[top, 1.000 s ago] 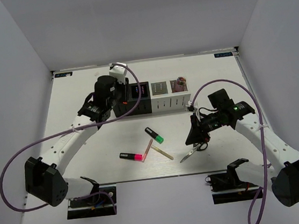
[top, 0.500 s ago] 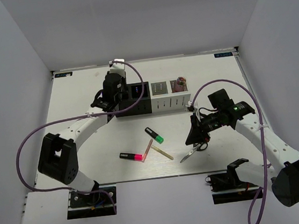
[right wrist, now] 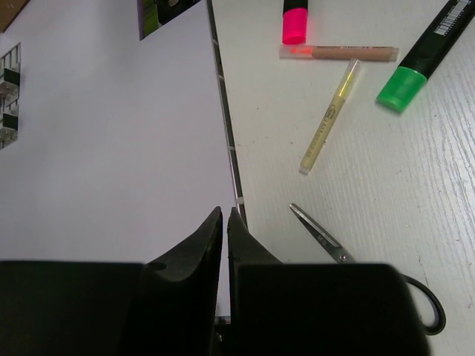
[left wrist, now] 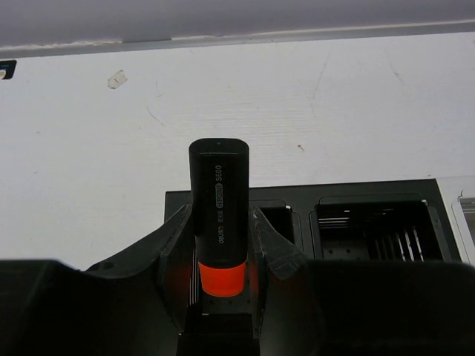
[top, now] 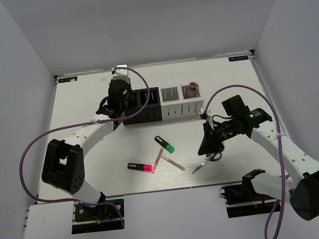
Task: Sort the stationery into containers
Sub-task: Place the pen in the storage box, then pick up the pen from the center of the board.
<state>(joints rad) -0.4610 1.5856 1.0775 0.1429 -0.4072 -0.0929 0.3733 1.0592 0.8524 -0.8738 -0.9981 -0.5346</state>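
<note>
Mid drop-off: holding orange-capped marker (left wrist: 218, 200) clamped in left gripper (left wrist: 219, 230) above end black container (left wrist: 282, 199). Next: lower, release inside. Right gripper (right wrist: 225, 222) near-closed, empty, beside scissors (right wrist: 319, 233) on bench (right wrist: 415, 185).

Left arm (top: 86, 135) swings in from the near-left corner of the worktop (top: 231, 88): its black elbow joint (top: 62, 165) has moved off that corner and now sits farther in, over the left side. The left gripper (left wrist: 220, 216), clamped on the orange-capped black marker (left wrist: 218, 185), has shifted toward the far edge, over the leftmost black container (left wrist: 172, 206). The arm's purple cable (top: 21, 169) has drawn into a tighter loop.
</note>
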